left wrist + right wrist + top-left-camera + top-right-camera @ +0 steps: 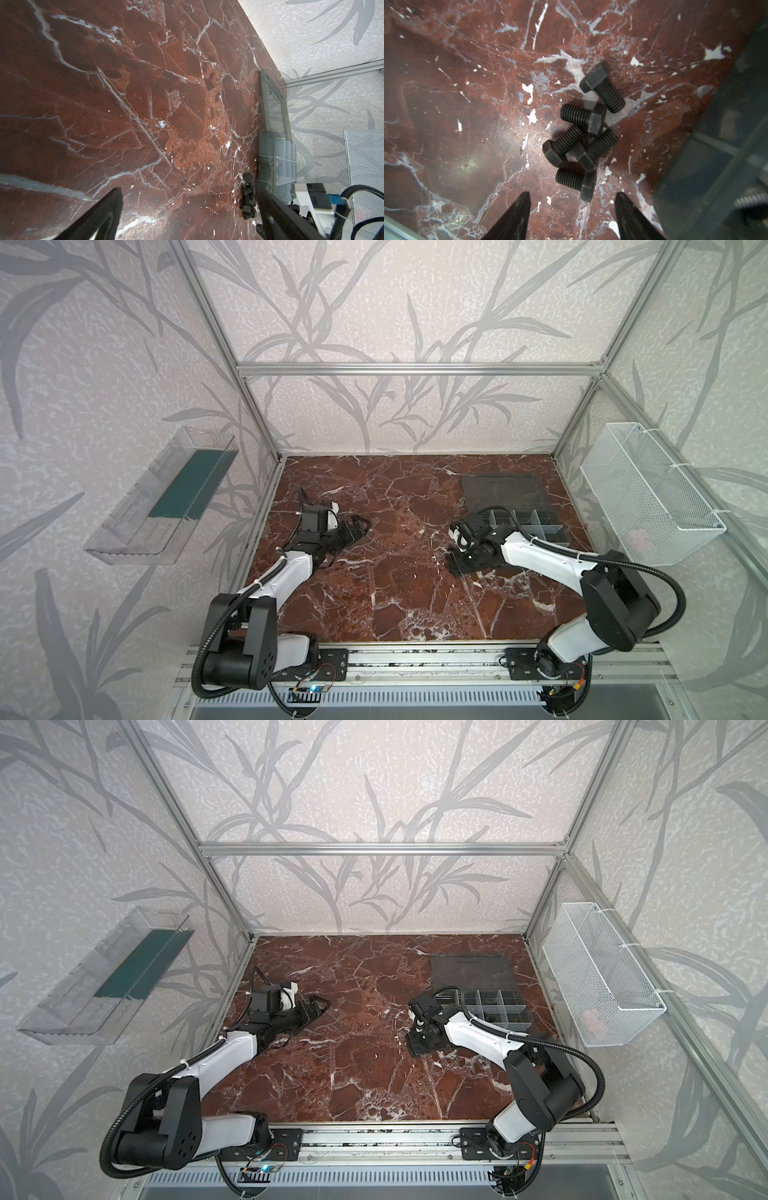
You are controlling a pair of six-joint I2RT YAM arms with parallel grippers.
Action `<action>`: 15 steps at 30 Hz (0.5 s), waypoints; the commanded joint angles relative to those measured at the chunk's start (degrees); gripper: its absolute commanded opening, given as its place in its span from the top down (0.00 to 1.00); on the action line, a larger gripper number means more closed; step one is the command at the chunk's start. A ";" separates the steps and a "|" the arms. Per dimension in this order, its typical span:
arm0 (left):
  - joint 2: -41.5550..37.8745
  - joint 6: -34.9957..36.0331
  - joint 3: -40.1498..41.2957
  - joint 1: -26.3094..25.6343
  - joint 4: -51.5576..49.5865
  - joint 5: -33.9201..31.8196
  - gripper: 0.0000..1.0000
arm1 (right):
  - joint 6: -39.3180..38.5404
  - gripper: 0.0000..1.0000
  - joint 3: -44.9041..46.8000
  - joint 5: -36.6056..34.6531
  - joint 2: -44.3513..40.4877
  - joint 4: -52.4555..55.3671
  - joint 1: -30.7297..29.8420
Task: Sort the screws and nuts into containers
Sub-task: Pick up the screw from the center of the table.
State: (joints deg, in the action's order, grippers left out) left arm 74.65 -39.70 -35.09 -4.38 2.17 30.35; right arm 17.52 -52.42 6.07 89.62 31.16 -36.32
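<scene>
Pick step: hovering with right fingers (512,218) spread, empty, over five black hex bolts (583,133) heaped on the desk (467,104) at 8 o'clock of the organiser box (540,526). Parked at 9 o'clock with left fingers (99,216) spread, empty. Next, likely: lower, pinch one outlying bolt.

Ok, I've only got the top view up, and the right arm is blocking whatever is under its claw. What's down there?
Observer: Five black bolts in a loose pile on the table, just ahead of the right claw.
Operator: Is it holding one?
Observer: No, its wrist view shows the claw open, with nothing between the fingers.
Operator: How near is the box?
Observer: The left wrist view shows the pile right beside the box wall; whether they touch I cannot tell.
</scene>
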 commanded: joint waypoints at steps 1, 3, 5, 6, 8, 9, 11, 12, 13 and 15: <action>-0.66 -0.20 0.11 0.33 0.29 0.33 0.01 | 0.36 0.34 -0.21 -2.73 1.60 -0.06 -0.77; -0.59 -0.21 0.11 0.33 0.29 0.30 0.01 | 0.33 0.34 -0.43 -3.25 2.57 -0.02 -0.94; -0.56 -0.11 0.03 0.31 0.29 0.18 0.01 | 0.08 0.35 -0.81 -3.45 3.48 0.11 -1.24; -0.57 -0.16 0.04 0.32 0.28 0.13 0.01 | 0.01 0.35 -1.00 -3.60 3.98 0.22 -1.34; -0.47 -0.20 0.01 0.28 0.25 0.09 0.01 | -0.11 0.36 -1.23 -3.69 4.81 0.15 -1.51; -0.47 -0.16 0.00 0.29 0.22 0.11 0.01 | -0.16 0.36 -1.36 -3.61 5.09 -0.05 -1.52; -0.47 -0.13 0.09 0.28 0.11 0.06 0.01 | -0.36 0.39 -1.53 -3.11 5.86 -0.33 -1.63; -0.47 -0.16 0.10 0.29 0.11 0.06 0.01 | -0.42 0.40 -1.49 -2.95 6.10 -0.47 -1.61; -0.47 -0.13 0.11 0.33 0.01 -0.02 0.01 | -0.42 0.42 -1.63 -2.68 6.30 -0.53 -1.67; -0.56 -0.05 0.20 0.33 -0.06 -0.04 0.01 | -0.47 0.45 -1.79 -2.62 6.79 -0.62 -1.87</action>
State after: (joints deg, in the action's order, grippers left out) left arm 74.65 -39.68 -35.09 -4.38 2.15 30.30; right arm 17.30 -52.99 3.44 95.02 30.61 -37.67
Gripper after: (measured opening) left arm 0.992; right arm 0.559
